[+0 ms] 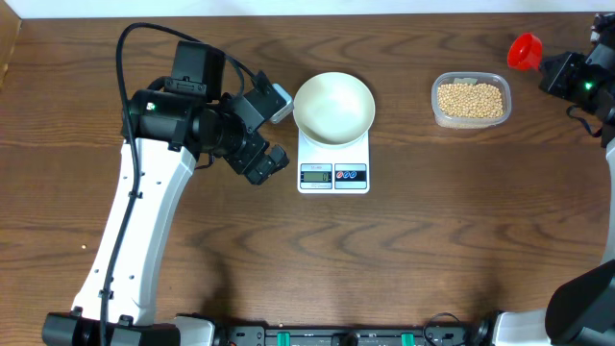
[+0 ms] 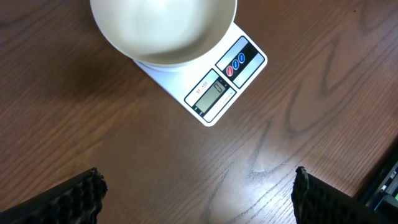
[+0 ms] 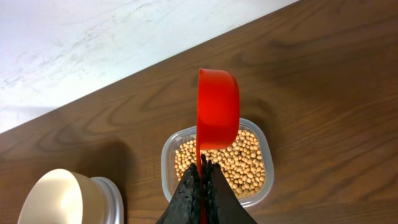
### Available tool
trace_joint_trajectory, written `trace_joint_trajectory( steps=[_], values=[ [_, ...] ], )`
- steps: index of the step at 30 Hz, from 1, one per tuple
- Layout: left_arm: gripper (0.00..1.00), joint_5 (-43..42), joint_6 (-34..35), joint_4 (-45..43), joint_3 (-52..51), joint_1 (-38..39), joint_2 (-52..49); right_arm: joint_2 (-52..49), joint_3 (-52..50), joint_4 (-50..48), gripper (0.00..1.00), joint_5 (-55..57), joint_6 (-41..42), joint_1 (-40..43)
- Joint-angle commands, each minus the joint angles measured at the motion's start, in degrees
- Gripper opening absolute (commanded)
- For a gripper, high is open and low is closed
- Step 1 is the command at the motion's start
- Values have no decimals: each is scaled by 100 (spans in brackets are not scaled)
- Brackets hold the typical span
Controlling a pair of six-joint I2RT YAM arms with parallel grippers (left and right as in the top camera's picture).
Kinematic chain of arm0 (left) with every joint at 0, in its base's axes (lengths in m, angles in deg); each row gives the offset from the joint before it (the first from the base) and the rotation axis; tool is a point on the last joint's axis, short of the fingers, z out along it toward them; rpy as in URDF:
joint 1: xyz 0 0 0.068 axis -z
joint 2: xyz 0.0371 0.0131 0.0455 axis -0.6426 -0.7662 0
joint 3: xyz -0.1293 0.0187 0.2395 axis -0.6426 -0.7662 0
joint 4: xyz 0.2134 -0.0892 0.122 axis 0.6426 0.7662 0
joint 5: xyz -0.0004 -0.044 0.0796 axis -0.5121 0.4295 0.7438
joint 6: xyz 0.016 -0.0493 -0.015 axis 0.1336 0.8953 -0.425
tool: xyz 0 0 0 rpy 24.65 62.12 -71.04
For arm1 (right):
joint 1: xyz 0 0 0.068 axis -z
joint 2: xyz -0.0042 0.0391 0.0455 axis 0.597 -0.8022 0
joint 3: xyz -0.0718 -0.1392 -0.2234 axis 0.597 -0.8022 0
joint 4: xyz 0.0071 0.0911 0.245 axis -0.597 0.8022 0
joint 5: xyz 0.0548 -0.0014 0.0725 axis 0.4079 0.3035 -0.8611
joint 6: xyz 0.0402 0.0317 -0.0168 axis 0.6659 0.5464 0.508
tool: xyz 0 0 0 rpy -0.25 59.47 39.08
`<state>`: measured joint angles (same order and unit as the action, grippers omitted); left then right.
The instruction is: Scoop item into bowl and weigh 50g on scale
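Brown table [image 1: 192,269] holds the empty bowl [image 1: 332,106] on the scale [image 1: 333,175] beside the wide-spread left gripper [image 1: 272,133], while the right gripper [image 3: 202,180] clamps a red scoop [image 3: 217,109] near the tub [image 1: 437,113] of beans [image 1: 470,99], so dipping in likely comes next.

On my desk [image 1: 432,250], centre, the bowl [image 1: 332,108] sits on the scale [image 1: 333,175]. To their right lies the tub [image 1: 470,122] with the beans [image 1: 470,99] in it. My left tool [image 1: 276,133] hangs just left of the scale. My right tool [image 3: 202,173] holds a scoop [image 3: 217,109] behind and right of the tub.
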<state>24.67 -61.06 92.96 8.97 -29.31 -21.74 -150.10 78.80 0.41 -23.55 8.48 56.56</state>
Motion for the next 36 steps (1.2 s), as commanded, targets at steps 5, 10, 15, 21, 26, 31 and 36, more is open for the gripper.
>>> trace_joint_trajectory(
  steps=[5, 10, 15, 21, 26, 31, 36],
  values=[
    [98, -114, 50, -140, -24, 17, 48, 120, 118, 7, 1, 26, -168, -50],
    [98, -114, 50, -223, -24, 17, 48, 120, 118, 11, 1, 26, -168, -50],
    [98, -114, 50, -216, -22, 17, 48, 120, 118, 11, 1, 26, -166, -50],
    [98, -116, 50, -114, -22, 17, 48, 120, 118, 11, 1, 26, -166, -50],
    [98, -116, 50, -76, -22, 17, 48, 120, 118, 11, 1, 26, -166, -50],
    [98, -116, 50, -72, -22, 17, 48, 120, 118, 11, 1, 26, -166, -50],
    [98, -114, 50, -72, -24, 17, 48, 120, 118, 11, 1, 24, -166, -50]
  ],
)
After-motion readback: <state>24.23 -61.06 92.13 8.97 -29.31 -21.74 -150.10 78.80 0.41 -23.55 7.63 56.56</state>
